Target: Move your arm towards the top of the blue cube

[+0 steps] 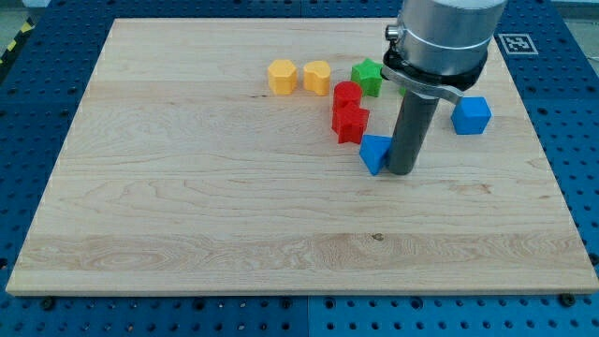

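Note:
The blue cube [472, 115] sits at the view's right on the wooden board [187, 206]. My tip [402, 171] rests on the board to the left of and below the cube, well apart from it. A second blue block [375, 153], wedge-like, lies right against the tip's left side. The arm's grey body hides the board above the tip.
Two red blocks [349, 112] stand stacked in view just up-left of the tip. A green star-like block [368, 77] sits above them. Two yellow blocks [283, 76] [317, 76] lie side by side further left.

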Tool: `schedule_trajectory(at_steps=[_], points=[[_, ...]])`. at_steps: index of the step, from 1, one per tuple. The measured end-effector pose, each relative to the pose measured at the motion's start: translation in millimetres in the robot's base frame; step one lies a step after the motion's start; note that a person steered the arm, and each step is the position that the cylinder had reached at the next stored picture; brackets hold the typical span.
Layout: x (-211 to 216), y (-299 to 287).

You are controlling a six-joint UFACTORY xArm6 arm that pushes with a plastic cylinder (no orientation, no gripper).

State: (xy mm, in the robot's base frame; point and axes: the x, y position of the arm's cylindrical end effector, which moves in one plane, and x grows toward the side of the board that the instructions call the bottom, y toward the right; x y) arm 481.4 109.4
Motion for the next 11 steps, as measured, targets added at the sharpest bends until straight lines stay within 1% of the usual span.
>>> schedule_trajectory(at_steps=[3, 4, 5, 6, 7, 9, 10, 11], points=[[-8, -18], [-2, 7], [10, 80], [-9, 143], [-32, 177], [-35, 177], [-53, 177], [-84, 175]])
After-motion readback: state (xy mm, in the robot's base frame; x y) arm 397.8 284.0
